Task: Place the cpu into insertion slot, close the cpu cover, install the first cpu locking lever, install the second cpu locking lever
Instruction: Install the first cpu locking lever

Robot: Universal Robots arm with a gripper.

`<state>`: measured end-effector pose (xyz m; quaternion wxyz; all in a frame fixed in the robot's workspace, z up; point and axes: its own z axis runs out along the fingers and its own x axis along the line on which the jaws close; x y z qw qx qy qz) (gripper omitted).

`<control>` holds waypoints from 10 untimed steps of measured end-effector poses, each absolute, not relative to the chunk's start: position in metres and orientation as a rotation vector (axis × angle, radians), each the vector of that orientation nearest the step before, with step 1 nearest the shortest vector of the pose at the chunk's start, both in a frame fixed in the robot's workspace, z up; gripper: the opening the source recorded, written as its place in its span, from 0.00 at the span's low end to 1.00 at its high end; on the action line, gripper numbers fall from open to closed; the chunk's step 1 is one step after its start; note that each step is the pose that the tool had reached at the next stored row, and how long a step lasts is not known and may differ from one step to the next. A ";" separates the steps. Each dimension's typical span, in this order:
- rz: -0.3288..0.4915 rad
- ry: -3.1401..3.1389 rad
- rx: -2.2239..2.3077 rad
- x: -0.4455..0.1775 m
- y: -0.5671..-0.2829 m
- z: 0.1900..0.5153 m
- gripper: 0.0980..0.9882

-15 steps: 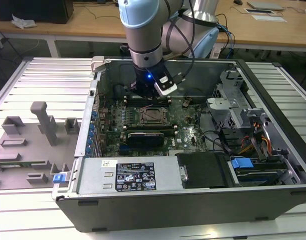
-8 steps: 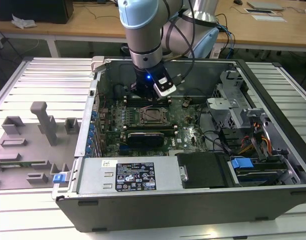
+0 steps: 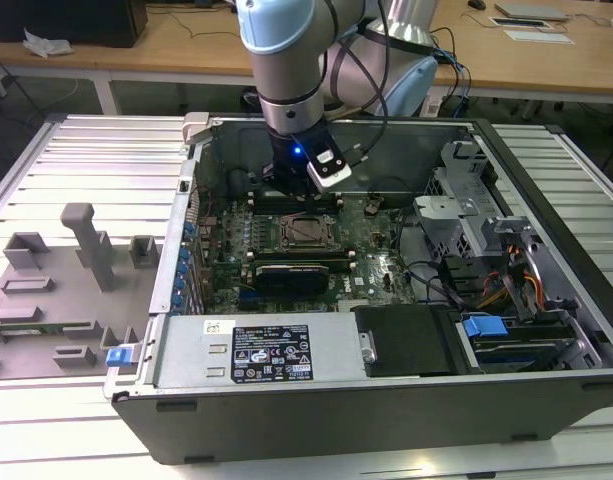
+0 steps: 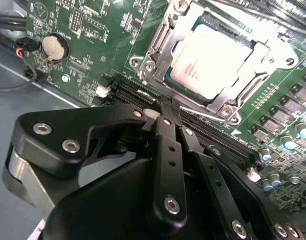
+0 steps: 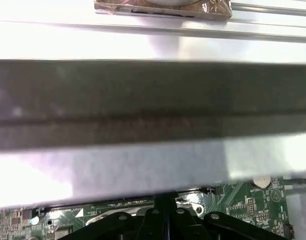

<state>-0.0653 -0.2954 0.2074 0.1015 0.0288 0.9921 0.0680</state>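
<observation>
Silver-grey chip (image 4: 212, 60) lies flat, top up, square with no longer side, seated in the socket (image 4: 212, 21) under the lowered cover frame (image 4: 160, 47). The gripper (image 4: 165, 107) has its fingers (image 4: 167, 135) pressed together, tips at the frame's edge, with the chip just beyond them.

Computer case (image 3: 386, 425), green motherboard (image 4: 93, 30), coin battery (image 4: 55, 46)

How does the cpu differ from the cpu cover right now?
The cpu is a solid, dull pale plate; the cpu cover is a shiny open frame. The cpu sits inside; the cpu cover rings it, slightly larger. Both are square and lie flat.
</observation>
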 end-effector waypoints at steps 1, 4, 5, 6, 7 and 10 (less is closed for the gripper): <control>0.201 2.929 0.085 -0.065 -0.295 0.207 0.01; 0.199 2.927 0.096 -0.065 -0.295 0.206 0.01; 0.198 2.927 0.104 -0.065 -0.295 0.206 0.01; 0.198 2.926 0.110 -0.065 -0.295 0.205 0.01; 0.197 2.925 0.120 -0.065 -0.295 0.205 0.01; 0.192 2.921 0.167 -0.065 -0.295 0.204 0.01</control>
